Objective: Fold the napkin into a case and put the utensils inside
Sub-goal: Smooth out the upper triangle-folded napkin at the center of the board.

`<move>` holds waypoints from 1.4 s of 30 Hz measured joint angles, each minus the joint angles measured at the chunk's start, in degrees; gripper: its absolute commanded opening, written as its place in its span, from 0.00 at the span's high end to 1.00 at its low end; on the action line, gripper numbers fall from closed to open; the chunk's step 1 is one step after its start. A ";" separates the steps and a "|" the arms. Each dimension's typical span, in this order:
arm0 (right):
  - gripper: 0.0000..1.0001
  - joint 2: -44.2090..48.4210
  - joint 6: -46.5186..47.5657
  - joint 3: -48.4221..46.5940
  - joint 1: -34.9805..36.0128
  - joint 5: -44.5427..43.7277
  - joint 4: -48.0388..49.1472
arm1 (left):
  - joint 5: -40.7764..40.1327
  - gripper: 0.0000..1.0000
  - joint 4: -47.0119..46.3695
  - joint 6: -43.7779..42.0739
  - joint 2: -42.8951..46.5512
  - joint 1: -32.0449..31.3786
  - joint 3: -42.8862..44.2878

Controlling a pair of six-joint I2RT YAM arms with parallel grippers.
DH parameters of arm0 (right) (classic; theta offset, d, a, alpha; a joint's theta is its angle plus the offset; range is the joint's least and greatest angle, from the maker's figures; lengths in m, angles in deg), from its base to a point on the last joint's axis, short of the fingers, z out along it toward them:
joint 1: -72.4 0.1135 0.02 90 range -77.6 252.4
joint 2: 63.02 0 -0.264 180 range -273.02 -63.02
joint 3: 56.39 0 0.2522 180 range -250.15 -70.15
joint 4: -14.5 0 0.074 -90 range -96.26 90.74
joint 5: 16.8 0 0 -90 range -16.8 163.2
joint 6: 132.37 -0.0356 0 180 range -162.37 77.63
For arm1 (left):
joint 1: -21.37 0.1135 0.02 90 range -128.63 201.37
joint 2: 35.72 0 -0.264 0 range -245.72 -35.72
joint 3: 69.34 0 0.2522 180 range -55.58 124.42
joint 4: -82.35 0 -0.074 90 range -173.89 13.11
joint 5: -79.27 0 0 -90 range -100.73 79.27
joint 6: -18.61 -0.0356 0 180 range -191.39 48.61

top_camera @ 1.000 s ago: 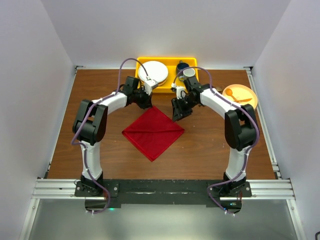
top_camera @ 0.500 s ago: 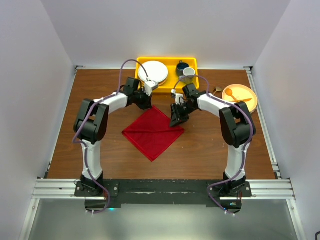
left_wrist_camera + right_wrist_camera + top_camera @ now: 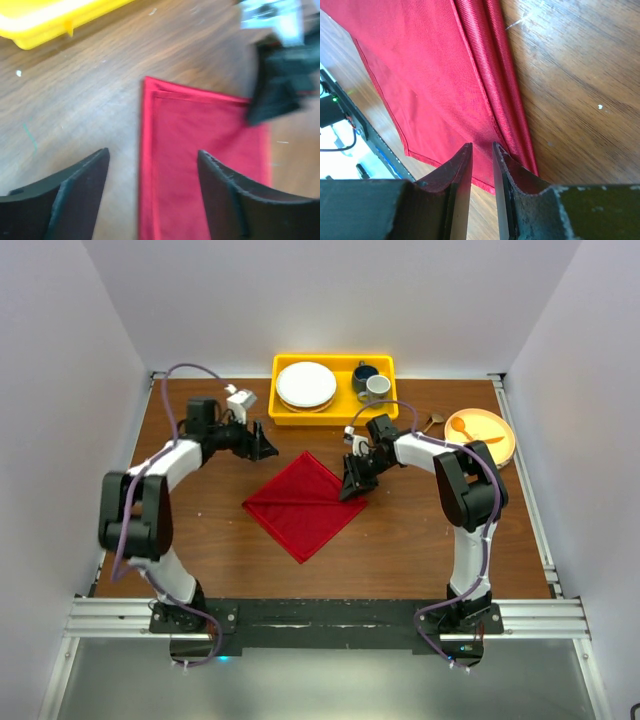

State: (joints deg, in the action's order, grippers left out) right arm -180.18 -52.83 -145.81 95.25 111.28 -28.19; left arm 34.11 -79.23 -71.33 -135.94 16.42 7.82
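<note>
Looking down from above, you find the napkin (image 3: pixel 305 505) lying as a red diamond, already folded, at the middle of the table (image 3: pixel 220 540). The left gripper (image 3: pixel 268 446) hangs toward the table's far left, apart from the cloth's far corner, raised above the table, its arm bent at the elbow. The right gripper (image 3: pixel 351 483) points down at the cloth's right corner, its arm bent sharply at the elbow.

From the left wrist, the fingers (image 3: pixel 75 195) stand spread wide and hold nothing. The napkin's hemmed corner lies just beyond them, and the yellow tray (image 3: pixel 50 20) sits at the far edge.

From the right wrist, the jaws are drawn nearly together astride the napkin's stacked folded edges; you cannot tell whether cloth is caught. Expect it to be light, limp and slippery. The layers will likely slide, so take hold at a hemmed corner, through every layer.
</note>
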 measured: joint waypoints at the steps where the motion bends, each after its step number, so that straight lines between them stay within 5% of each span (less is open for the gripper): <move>1: 0.72 0.00 -0.15 0.13 -0.07 0.17 0.20 | 1.84 0.20 -1.16 2.16 3.61 0.68 -2.40; 6: 0.73 -0.02 -0.68 0.28 -0.15 0.42 0.52 | 11.72 0.10 -13.92 17.49 17.68 -2.75 -21.03; 10: 0.73 -0.22 -0.96 0.28 -0.20 0.72 0.72 | 13.44 0.05 -20.74 28.33 15.30 -7.13 -29.29; 17: 0.73 -0.59 -1.22 0.28 -0.44 1.62 0.87 | 11.54 0.04 -28.87 37.57 8.00 -9.33 -27.61; 25: 0.73 -0.74 -1.20 0.26 -0.59 1.97 0.90 | 9.94 0.04 -30.21 38.12 -0.68 -6.95 -26.75; 35: 0.73 -1.27 -0.96 0.22 -1.18 2.86 0.92 | 20.39 0.05 -37.03 40.57 -6.71 -0.55 -26.93; 40: 0.61 -1.33 -0.81 0.22 -1.22 4.87 1.18 | 22.49 0.07 -40.70 42.51 -8.02 0.11 -27.41; 42: 0.45 -1.27 -1.36 0.39 -1.25 6.43 1.84 | 22.56 0.07 -40.72 42.42 -8.09 0.17 -27.36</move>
State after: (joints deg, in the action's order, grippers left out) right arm -181.45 -54.19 -145.41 94.00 117.71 -26.36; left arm 56.66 -119.95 -28.91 -144.03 16.60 -19.55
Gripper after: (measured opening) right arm 0.366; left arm 0.930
